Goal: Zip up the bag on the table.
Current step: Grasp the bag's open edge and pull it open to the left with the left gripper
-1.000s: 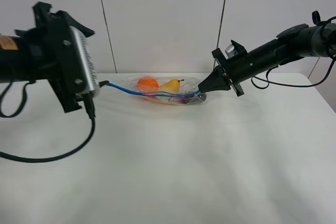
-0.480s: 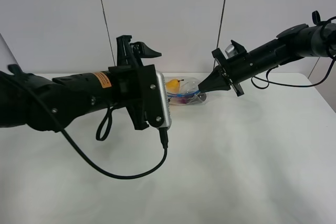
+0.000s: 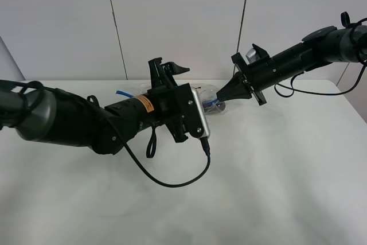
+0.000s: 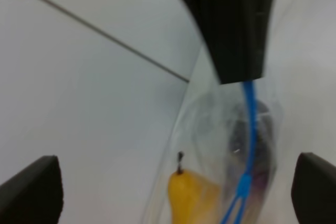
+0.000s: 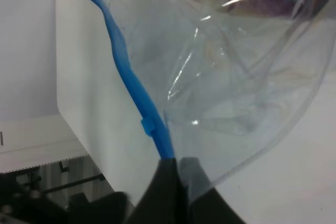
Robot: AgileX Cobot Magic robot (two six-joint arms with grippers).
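A lab: bare white table [image 3: 275,187], plain panelled wall [image 3: 172,21].

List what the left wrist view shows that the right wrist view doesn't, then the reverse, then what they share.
Left wrist only: the yellow pear inside the bag, and a wall seam. Right wrist only: the table edge and the bag's crinkled clear corner up close. Both: the blue zip strip and the right gripper pinched on its end.
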